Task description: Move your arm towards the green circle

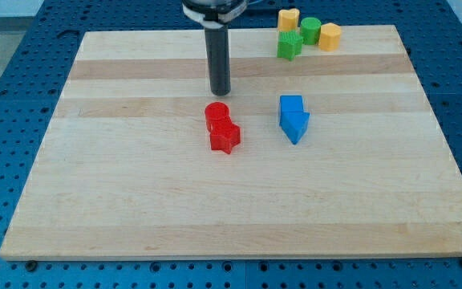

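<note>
The green circle [310, 30] stands near the board's top edge, right of centre, between a yellow heart [288, 18] and a yellow hexagon-like block [330, 36]. A green star [289, 46] touches it at its lower left. My tip [220, 91] is on the board well to the left of and below the green circle. It sits just above a red circle [216, 115], with a small gap between them.
A red star [224, 137] touches the red circle from below. A blue square block [292, 106] and a blue triangle [296, 125] sit together right of centre. The wooden board [135, 201] lies on a blue perforated table.
</note>
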